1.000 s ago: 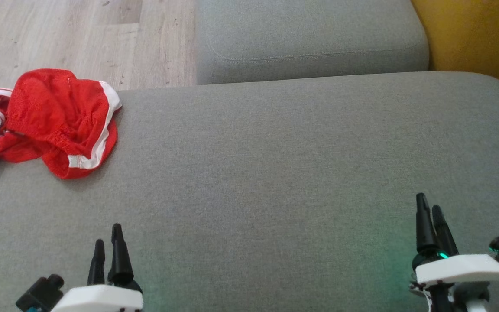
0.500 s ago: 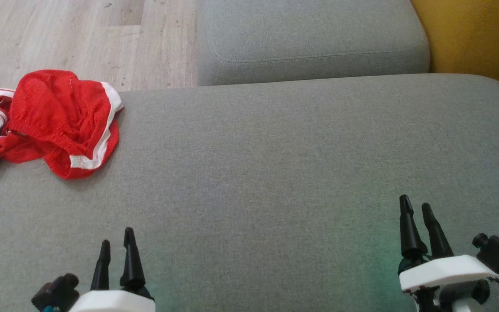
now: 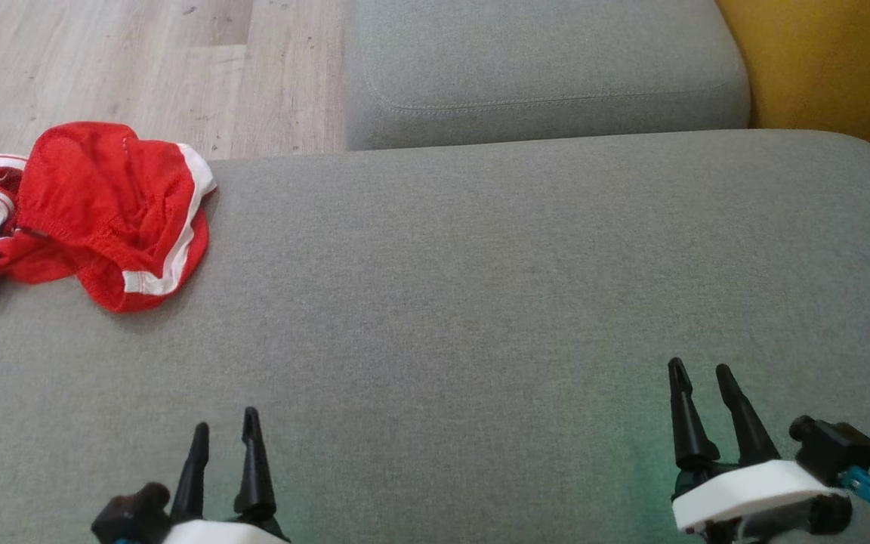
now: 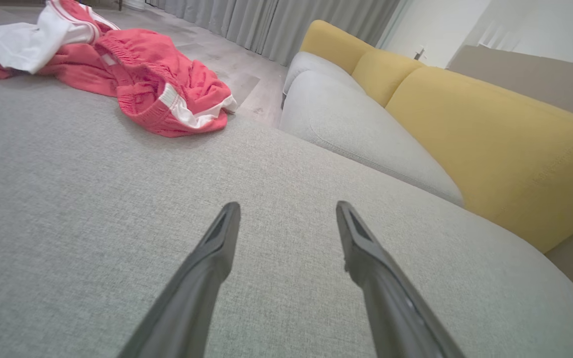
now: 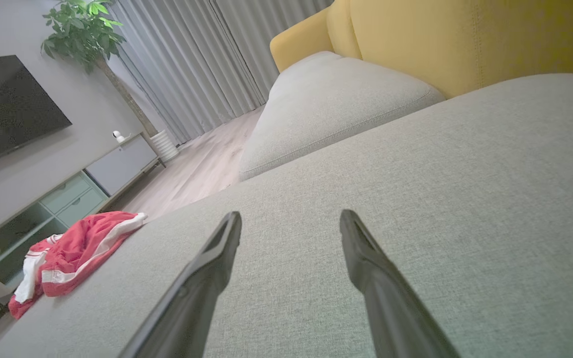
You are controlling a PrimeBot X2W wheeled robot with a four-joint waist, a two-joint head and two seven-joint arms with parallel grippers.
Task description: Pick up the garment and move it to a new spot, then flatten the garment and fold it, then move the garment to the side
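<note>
A crumpled red-and-white garment (image 3: 103, 219) lay untouched at 10 o'clock on the grey sofa seat (image 3: 480, 287), its left part cut off by the frame. The left gripper (image 3: 226, 420) at 7 o'clock and the right gripper (image 3: 701, 366) at 5 o'clock hovered with fingers apart and empty, likely poised to reach. The garment's type was unclear.

Garment (image 3: 103, 219) L end off-frame

- A home living room.
- Wide grey woven-fabric sofa seat (image 3: 480, 264) with mustard-yellow upholstered back cushions (image 4: 490, 144).
- Pale wood-plank floor (image 3: 103, 68) just beside the sofa.
- Dark flat television screen (image 5: 3, 104) on the wall above a low grey-and-green media cabinet (image 5: 117, 164).
- Leafy green potted plant (image 5: 80, 30) by long grey pleated curtains (image 5: 192, 64) that hang to the floor.
</note>
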